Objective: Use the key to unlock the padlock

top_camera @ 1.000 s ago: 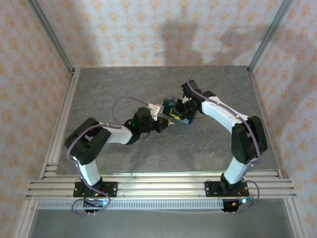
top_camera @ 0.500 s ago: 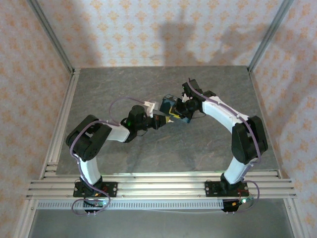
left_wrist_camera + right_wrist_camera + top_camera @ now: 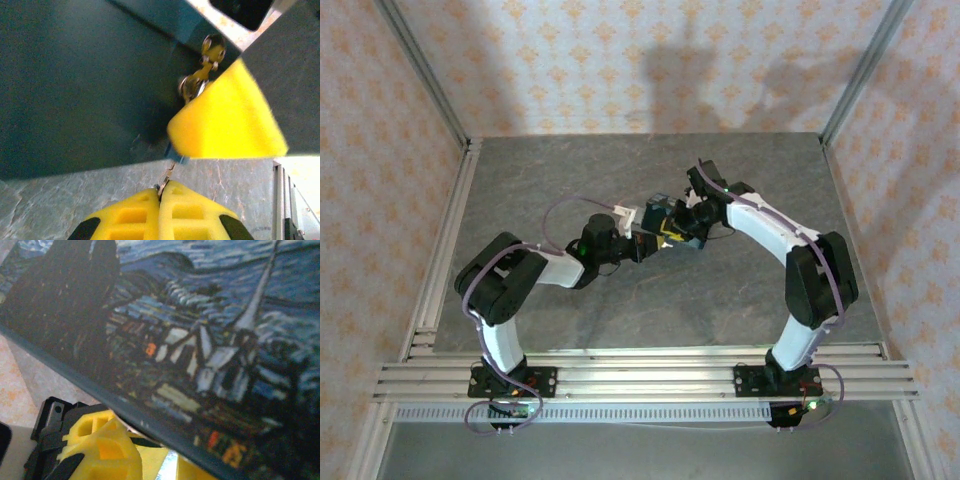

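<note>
left pincer has crept toward the tin box mid-tabletop, pinching the key, its tip just below the padlock that the right pincer seems to pinch by the box's latch, so key not yet inserted, turning still ahead.

Over the grey table, both arms bend inward so the left gripper and right gripper meet beside what looks like a blue tin box.
</note>
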